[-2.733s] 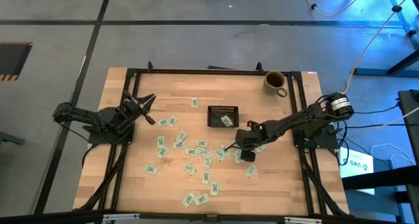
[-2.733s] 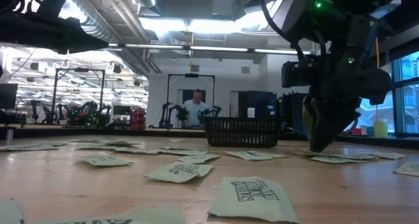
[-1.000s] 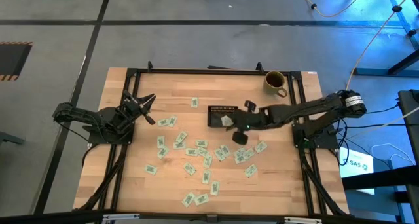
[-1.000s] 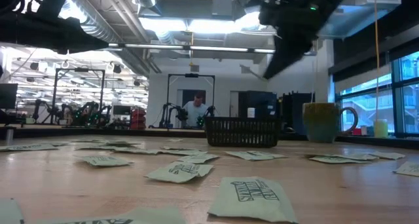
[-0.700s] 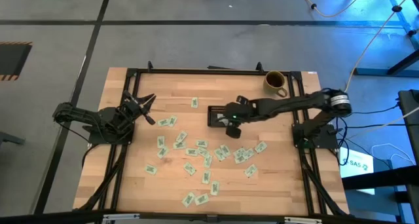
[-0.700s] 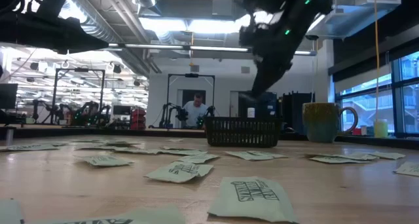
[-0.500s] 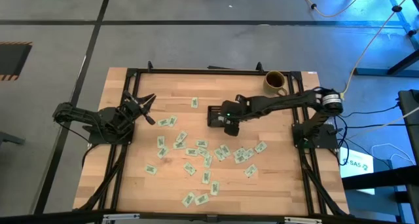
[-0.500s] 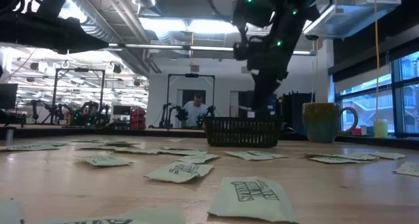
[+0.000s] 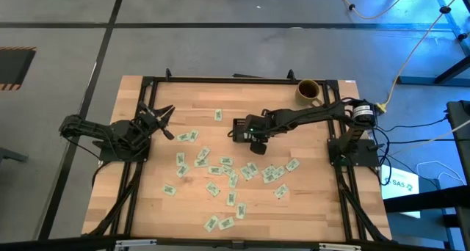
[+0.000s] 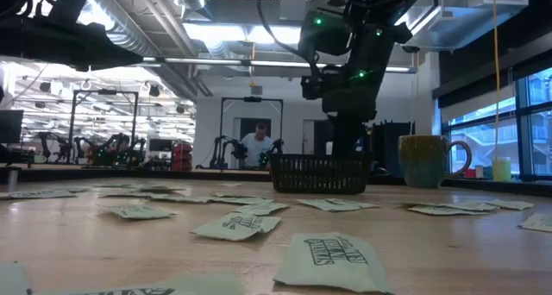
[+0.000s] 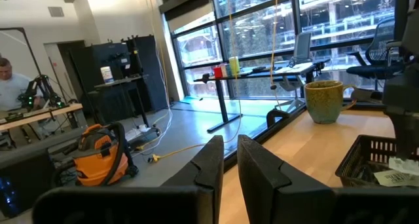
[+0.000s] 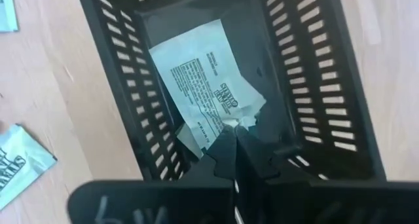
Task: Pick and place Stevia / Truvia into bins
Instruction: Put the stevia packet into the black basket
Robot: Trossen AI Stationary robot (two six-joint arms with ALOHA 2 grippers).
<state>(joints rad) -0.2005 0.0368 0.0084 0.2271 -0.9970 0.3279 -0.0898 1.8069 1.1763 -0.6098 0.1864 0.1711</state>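
Note:
Many pale green Stevia packets [image 9: 220,170] lie flat and scattered over the wooden table. The black slotted bin [image 9: 236,130] stands at the table's middle, toward the far edge. My right gripper [image 12: 237,137] points down into the bin, shut on one packet [image 12: 203,86]. A pale bit of another packet [image 12: 186,142] shows beneath it on the bin floor. In the low view the right gripper [image 10: 345,148] dips behind the bin's rim [image 10: 319,161]. My left gripper [image 11: 229,152] waits at the table's left edge, level, with only a slit between its fingers and nothing in it. My right gripper pinches the packet's crumpled edge [image 12: 243,119] between its two fingertips, coming steeply from above. The packet reaches away from the fingertips, inside the bin's walls. I cannot tell whether its far end rests on the bin floor.
An olive mug [image 9: 308,92] stands at the far right corner of the table. Packets lie thickest just in front of the bin [image 9: 264,172] and down the table's middle. Bare wood shows along the left side [image 9: 147,185] and near right corner [image 9: 316,207].
My right gripper has swung toward the table's far edge from beside the bin to above it. It has risen and tipped more steeply downward into the bin, staying shut on the packet.

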